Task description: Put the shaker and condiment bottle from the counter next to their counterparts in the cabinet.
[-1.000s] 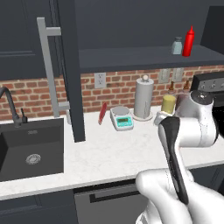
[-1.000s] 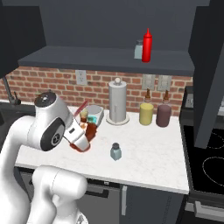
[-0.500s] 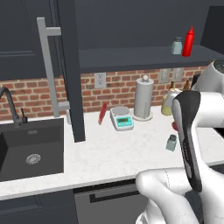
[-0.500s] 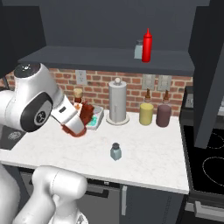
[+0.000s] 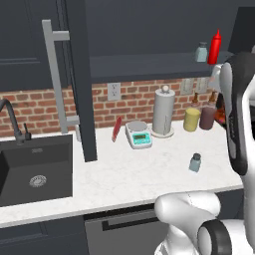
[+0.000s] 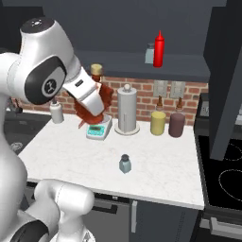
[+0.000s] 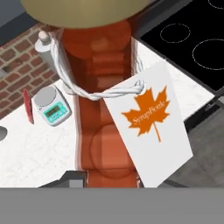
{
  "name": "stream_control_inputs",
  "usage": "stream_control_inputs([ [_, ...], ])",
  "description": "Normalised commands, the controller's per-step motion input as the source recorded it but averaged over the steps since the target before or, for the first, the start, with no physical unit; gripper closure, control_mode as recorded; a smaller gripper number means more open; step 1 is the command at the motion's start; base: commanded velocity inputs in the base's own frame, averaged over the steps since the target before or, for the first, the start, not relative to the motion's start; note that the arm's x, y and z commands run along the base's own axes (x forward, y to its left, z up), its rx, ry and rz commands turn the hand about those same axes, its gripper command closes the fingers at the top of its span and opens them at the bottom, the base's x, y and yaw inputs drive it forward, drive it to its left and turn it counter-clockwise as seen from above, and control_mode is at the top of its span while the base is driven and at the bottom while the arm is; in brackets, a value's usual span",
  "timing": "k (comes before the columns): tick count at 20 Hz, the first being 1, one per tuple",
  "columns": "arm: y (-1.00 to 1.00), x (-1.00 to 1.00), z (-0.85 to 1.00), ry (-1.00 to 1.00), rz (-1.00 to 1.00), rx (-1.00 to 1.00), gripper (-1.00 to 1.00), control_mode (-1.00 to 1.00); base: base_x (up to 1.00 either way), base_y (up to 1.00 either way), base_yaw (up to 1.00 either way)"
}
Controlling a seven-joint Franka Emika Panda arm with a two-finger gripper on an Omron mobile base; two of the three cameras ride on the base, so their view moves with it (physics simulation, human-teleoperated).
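the robot's two-finger gripper [image 6: 94, 101] is closed tight on the squat amber-brown ribbed condiment bottle with a tan cork-like cap [image 6: 97, 90]. in the hand view the bottle [image 7: 103, 109] is very close, with a white string around its neck and a white tag with an orange leaf [image 7: 151, 127] hanging from it.

a moment ago the bottle was low, near the white marbled stone counter [image 6: 160, 165]. now the arm has lifted it high. its tan cap sits almost as high as the dark shelf of the charcoal wall cabinet [image 6: 184, 71]. the bottle is nearly straight up.

on that shelf stand the bright red squeeze bottle with a pointed nozzle [image 6: 159, 49] and a small pale blue-grey shaker with a grey cap [image 6: 150, 53] just beside it. the held bottle is well to the left of them, so it seems the arm must carry it across and set it down next to the red one.

the other small pale blue-grey shaker with a darker grey cap [image 6: 125, 163] has not moved. it waits on the counter, in front of the white paper towel roll [image 6: 126, 111]. it looks like the job is not half done yet.
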Motion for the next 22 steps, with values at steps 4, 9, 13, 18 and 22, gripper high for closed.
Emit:
stream_control_inputs([
  [4,-0.27,0.23,0.44,0.0,0.0,0.0,1.0,-1.0,0.0,0.0,0.0],
  [9,-0.21,0.45,0.21,0.0,0.0,0.0,1.0,-1.0,0.0,0.0,0.0],
  [13,-0.36,0.55,0.31,0.0,0.0,0.0,1.0,-1.0,0.0,0.0,0.0],
  [18,-0.38,0.25,0.43,0.0,0.0,0.0,1.0,-1.0,0.0,0.0,0.0],
  [22,-0.15,0.0,0.16,-0.07,0.03,-0.11,1.0,-1.0,0.0,0.0,0.0],
])
